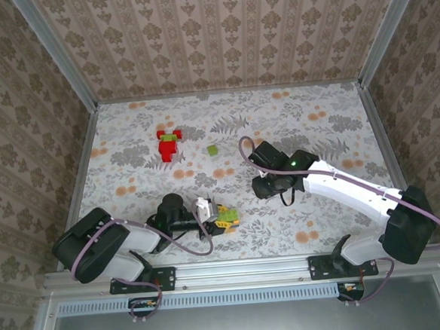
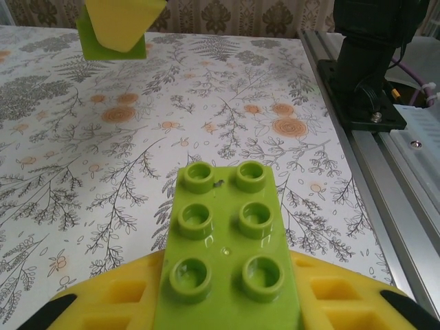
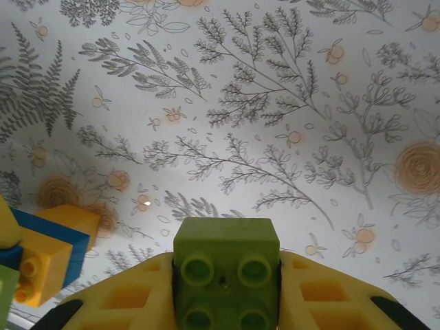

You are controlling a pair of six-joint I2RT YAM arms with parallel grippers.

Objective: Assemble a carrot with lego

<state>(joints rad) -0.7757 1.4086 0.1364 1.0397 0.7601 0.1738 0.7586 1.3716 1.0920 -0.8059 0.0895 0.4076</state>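
Observation:
My left gripper (image 2: 230, 306) is shut on a green oblong lego brick (image 2: 223, 240), studs up, low over the table. In the top view that gripper (image 1: 211, 217) points right with green and yellow bricks (image 1: 227, 217) at its tip. My right gripper (image 3: 225, 306) is shut on a green square brick (image 3: 225, 268) above the table, near the middle in the top view (image 1: 264, 184). A joined stack of orange-yellow and blue bricks (image 3: 45, 251), part of the carrot, shows at the left edge of the right wrist view. The right gripper's yellow finger (image 2: 120, 20) hangs beyond the left one.
A cluster of red and green bricks (image 1: 169, 144) lies at the back left, with a loose green brick (image 1: 212, 150) to its right. Patterned walls close in the table. A metal rail (image 1: 235, 270) runs along the near edge, where the right arm's base (image 2: 368, 75) is bolted.

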